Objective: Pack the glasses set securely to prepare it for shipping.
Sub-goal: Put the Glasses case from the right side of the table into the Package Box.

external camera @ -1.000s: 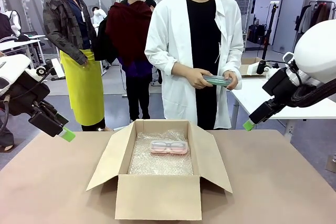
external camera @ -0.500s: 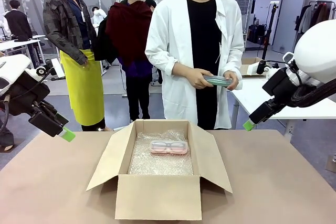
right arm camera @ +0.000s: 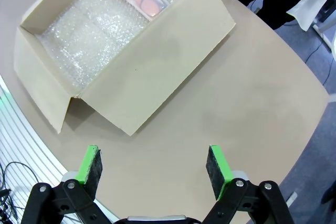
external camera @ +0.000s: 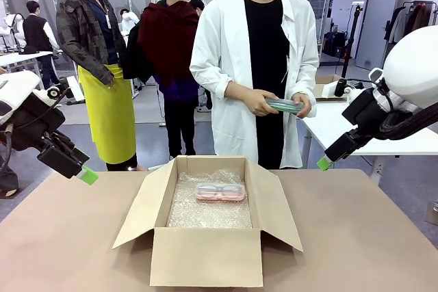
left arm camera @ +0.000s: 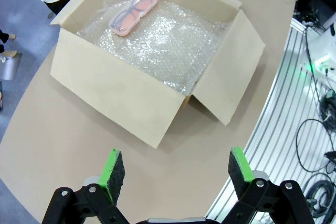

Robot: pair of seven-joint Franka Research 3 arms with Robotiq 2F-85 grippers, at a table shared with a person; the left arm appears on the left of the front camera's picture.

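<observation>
The pink case lies on bubble wrap at the far end of the open box. The green case, contents unclear, is half hidden in the person's 2 hands. The left gripper and right gripper hover, jaws spread.

The person's hands cover the ends of the mint green case, and I cannot see inside it. The box wall hides some bubble wrap.

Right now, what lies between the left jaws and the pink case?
Left wrist view: bare table, the cardboard box wall, then bubble wrap before the pink case.
</observation>
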